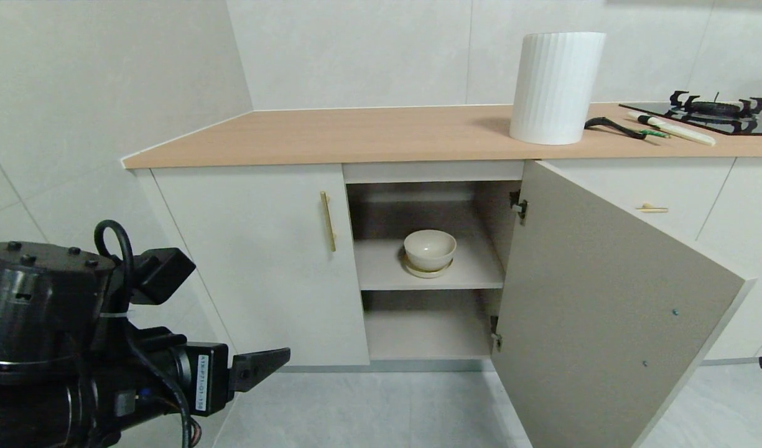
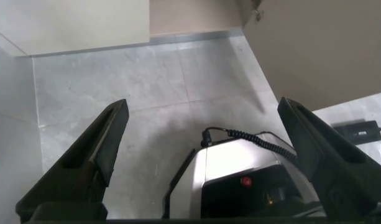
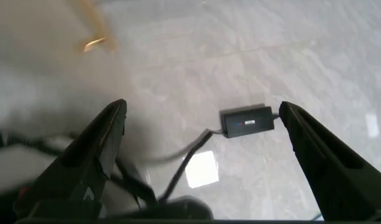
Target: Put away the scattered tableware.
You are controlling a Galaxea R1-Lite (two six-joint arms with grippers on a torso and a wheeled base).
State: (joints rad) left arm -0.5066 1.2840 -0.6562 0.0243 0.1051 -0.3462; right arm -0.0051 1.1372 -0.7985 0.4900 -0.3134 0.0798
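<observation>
The left gripper (image 2: 202,109) hung low over the tiled floor (image 2: 178,74), fingers released and empty. The right gripper (image 3: 202,107) was likewise spread above a black adapter (image 3: 247,119). Beyond the open cabinet door (image 1: 604,298), a beige bowl (image 1: 430,249) sat on a saucer (image 1: 427,271) on the upper shelf (image 1: 474,274). A white ribbed canister (image 1: 556,87) stood on the countertop (image 1: 356,134).

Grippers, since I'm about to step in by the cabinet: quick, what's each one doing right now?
Left gripper: open, holding nothing.
Right gripper: open, holding nothing.
</observation>
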